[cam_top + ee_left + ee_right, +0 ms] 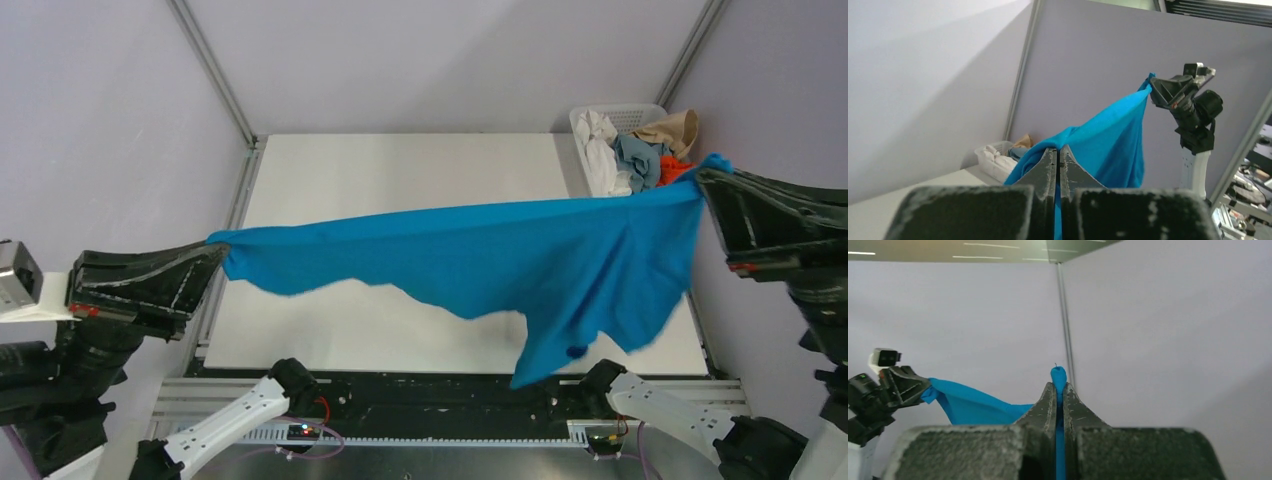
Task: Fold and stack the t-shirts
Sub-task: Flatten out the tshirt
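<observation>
Blue shirt (520, 260): up in the air over the table (400, 170), stretched wide between the two arms. Its top edge is pulled into a nearly straight line that climbs a little toward the right. The lower edge sags in waves, and one long flap hangs down at the right, past the table's near edge.
Left gripper (215, 255): out beyond the table's left side, jaws pressed together on the shirt's left corner. In its wrist view the cloth slants up to the right from between the fingers.
Right gripper (705, 180): high at the right, just beside the basket (585, 120), jaws pinched on the shirt's right corner. A small nub of blue pokes out above the fingertips.
Basket: white lattice, at the table's far right corner.
In the basket: a white shirt (600, 150) at the left, a grey-blue shirt (637, 160) in the middle, a tan shirt (675, 128) over the right rim, and an orange shirt (675, 168) just below it, partly behind the blue cloth. All are crumpled.
</observation>
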